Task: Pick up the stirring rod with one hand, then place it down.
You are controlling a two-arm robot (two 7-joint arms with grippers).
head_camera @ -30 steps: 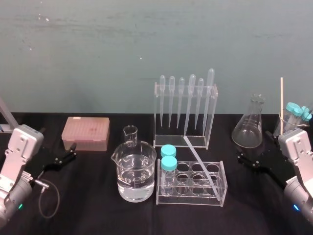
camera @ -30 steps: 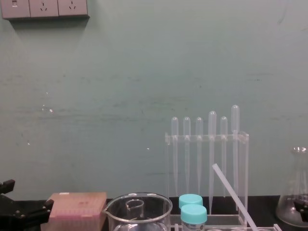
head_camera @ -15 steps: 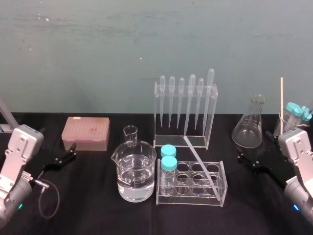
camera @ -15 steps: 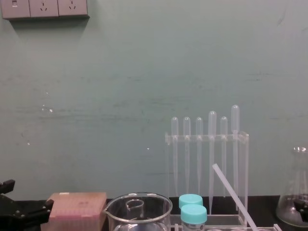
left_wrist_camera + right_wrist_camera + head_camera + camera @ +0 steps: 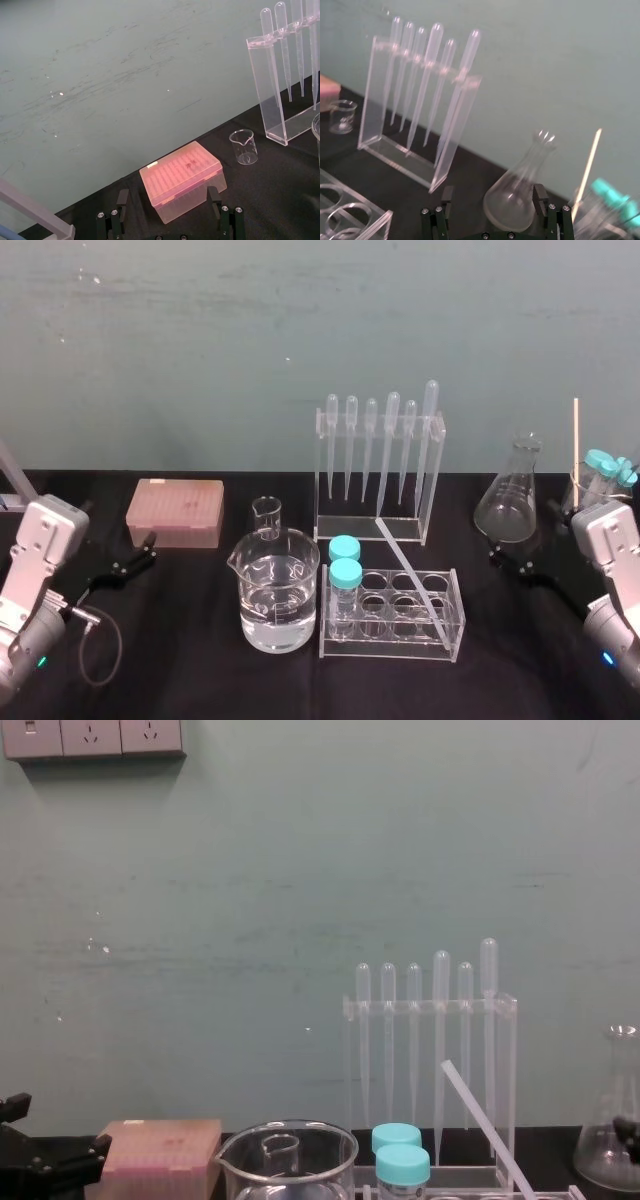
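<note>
The stirring rod (image 5: 408, 573) is a thin whitish translucent rod. It leans at a slant in the clear test tube rack (image 5: 455, 625), its upper end towards the pipette stand; the chest view shows the stirring rod (image 5: 480, 1122) from the side. My left gripper (image 5: 148, 547) hovers low at the left of the table, far from the rod, and in its wrist view the left gripper (image 5: 168, 200) is open and faces the pink box. My right gripper (image 5: 518, 540) is at the right beside the conical flask, and the right gripper (image 5: 493, 194) is open with nothing held.
A water-filled beaker (image 5: 279, 592) and a small beaker (image 5: 266, 515) stand left of the rack, which holds two blue-capped tubes (image 5: 344, 562). Behind are a pipette stand (image 5: 380, 465) and a pink tip box (image 5: 175, 512). A conical flask (image 5: 510, 495) and a glass with a wooden stick (image 5: 576, 445) stand right.
The right arm has shifted slightly to the right, and its gripper sits a little higher in the chest view. The rod and the left arm have not moved.
</note>
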